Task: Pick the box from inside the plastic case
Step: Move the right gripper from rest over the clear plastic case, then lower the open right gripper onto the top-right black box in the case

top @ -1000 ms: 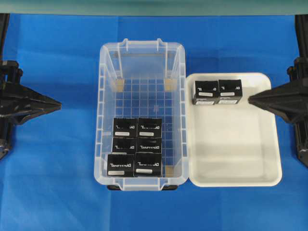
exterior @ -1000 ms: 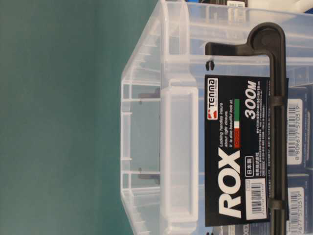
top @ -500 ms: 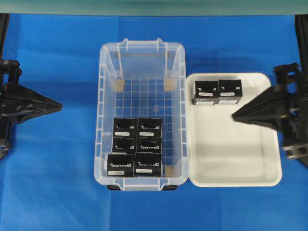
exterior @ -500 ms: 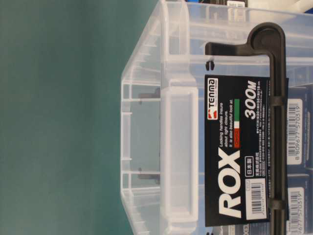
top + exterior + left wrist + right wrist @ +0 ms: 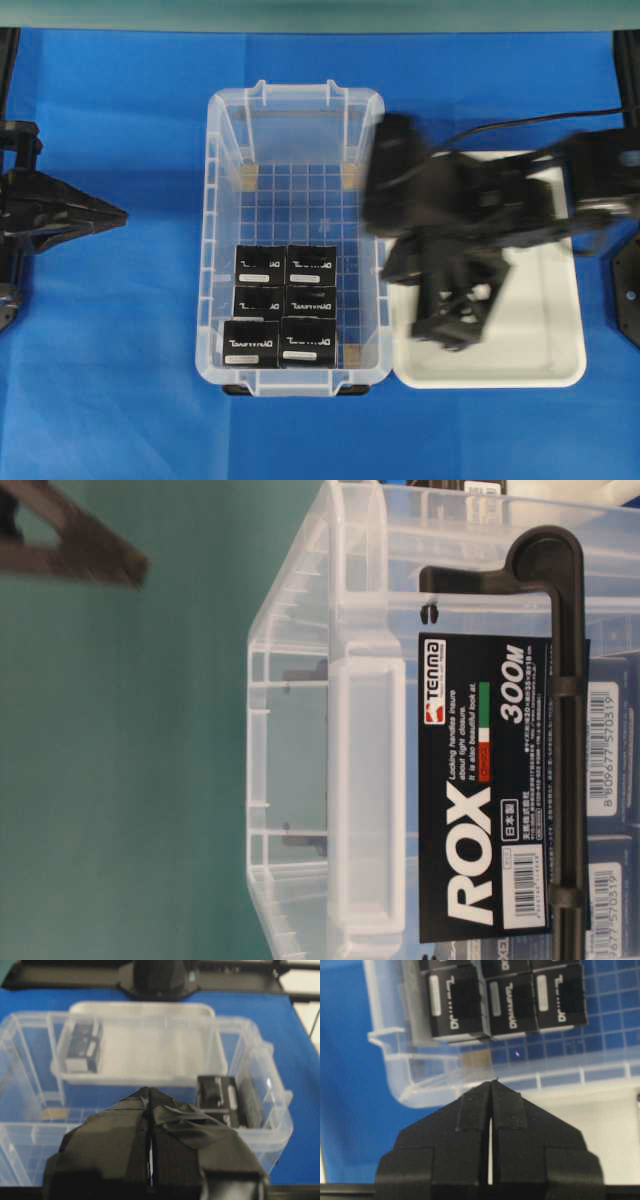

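Right gripper [image 5: 491,1085] is pressed together, holding nothing, over the white tray [image 5: 560,372]. Boxes [image 5: 284,305] sit left of it, in the case's [image 5: 222,110] near end. Left gripper [image 5: 118,213], also closed, is farther away.

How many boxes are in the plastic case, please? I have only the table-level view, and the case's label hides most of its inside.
Observer: Six boxes, in two rows of three, packed at one end of the plastic case.
Operator: Thank you. Is the right gripper inside the case?
Observer: No. The right gripper is shut and hangs above the white tray, close to the case's wall.
Operator: And where is the left gripper?
Observer: The left gripper is also shut, outside the case on the other side, above the blue cloth.
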`<action>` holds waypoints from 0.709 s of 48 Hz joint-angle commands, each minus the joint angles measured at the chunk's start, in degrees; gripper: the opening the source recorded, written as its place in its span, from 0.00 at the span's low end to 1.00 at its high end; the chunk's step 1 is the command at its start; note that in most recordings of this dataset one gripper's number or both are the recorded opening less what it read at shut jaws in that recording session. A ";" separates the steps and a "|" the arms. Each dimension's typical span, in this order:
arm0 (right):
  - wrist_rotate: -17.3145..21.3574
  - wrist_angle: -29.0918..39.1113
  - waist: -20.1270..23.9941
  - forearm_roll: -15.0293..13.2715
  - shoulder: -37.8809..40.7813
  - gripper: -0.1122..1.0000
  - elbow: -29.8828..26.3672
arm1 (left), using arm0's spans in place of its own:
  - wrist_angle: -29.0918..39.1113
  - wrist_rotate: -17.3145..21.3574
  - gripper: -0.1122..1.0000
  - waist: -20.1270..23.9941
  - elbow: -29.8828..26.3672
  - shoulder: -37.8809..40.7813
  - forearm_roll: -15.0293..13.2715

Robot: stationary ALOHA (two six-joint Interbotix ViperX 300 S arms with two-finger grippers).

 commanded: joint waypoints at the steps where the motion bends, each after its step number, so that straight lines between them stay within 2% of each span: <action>1: -2.20 4.39 0.18 0.18 4.83 0.10 -6.06 | -0.26 -0.26 0.07 0.18 -1.76 -0.26 0.18; 6: -6.50 8.96 0.18 0.26 10.02 0.11 -11.25 | -0.18 -0.26 0.07 0.26 -1.76 -0.97 0.18; 10: -8.96 11.87 -0.35 1.58 14.06 0.13 -14.68 | -0.18 -0.53 0.07 0.26 -1.85 -1.32 0.18; 14: -10.63 13.45 -1.49 5.36 16.96 0.17 -16.79 | -0.18 -1.05 0.07 0.26 -1.93 -1.85 0.18; 18: -12.83 13.62 -3.08 10.46 19.16 0.24 -17.67 | -0.18 -2.20 0.07 0.26 -1.93 -2.20 0.18; 21: -15.29 12.83 -4.39 14.33 20.39 0.34 -17.58 | -0.18 -2.72 0.07 0.18 -1.93 -2.20 0.18; 24: -17.05 11.95 -5.19 16.61 21.36 0.50 -17.31 | -0.18 -2.90 0.07 0.09 -1.76 -2.29 0.18; 29: -19.07 10.02 -5.63 17.23 22.68 0.77 -16.44 | -0.18 -2.99 0.07 -0.18 -1.58 -2.11 0.18; 34: -20.65 7.47 -5.63 17.84 23.82 0.96 -15.56 | -0.18 -3.08 0.07 -0.35 -1.49 -2.02 0.18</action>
